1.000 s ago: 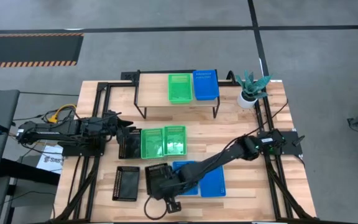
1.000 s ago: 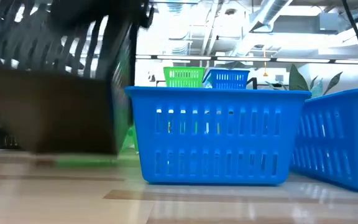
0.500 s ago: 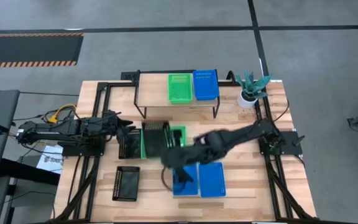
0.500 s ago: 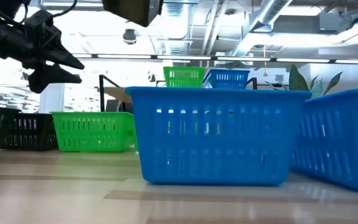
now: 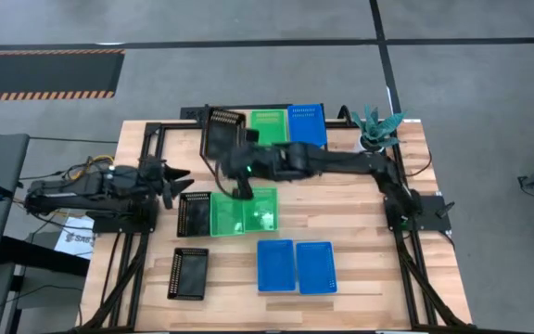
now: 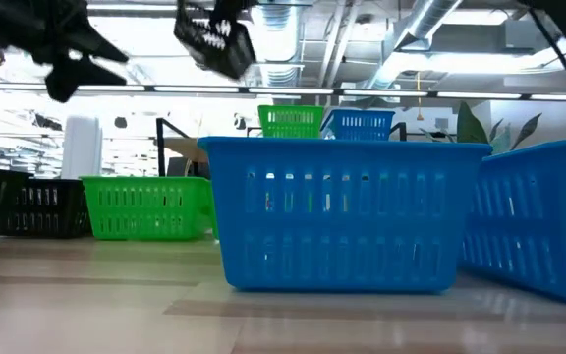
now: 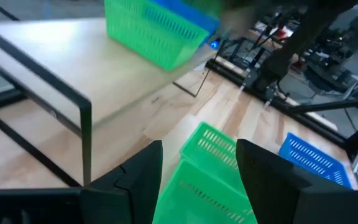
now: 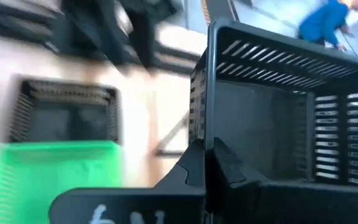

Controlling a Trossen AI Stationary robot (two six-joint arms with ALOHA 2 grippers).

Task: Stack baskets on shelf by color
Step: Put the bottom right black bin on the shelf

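Shelf (image 5: 221, 148) | right gripper (image 5: 233, 160) clamps black basket (image 5: 223, 132) above

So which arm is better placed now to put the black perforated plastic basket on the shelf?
The right. Its gripper is shut on the black perforated plastic basket, held above the free left end of the light wood shelf. The left gripper is open and empty, beside the baskets on the table.

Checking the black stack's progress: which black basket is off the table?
The black basket in the right gripper, over the shelf's left end; the other two sit on the table.
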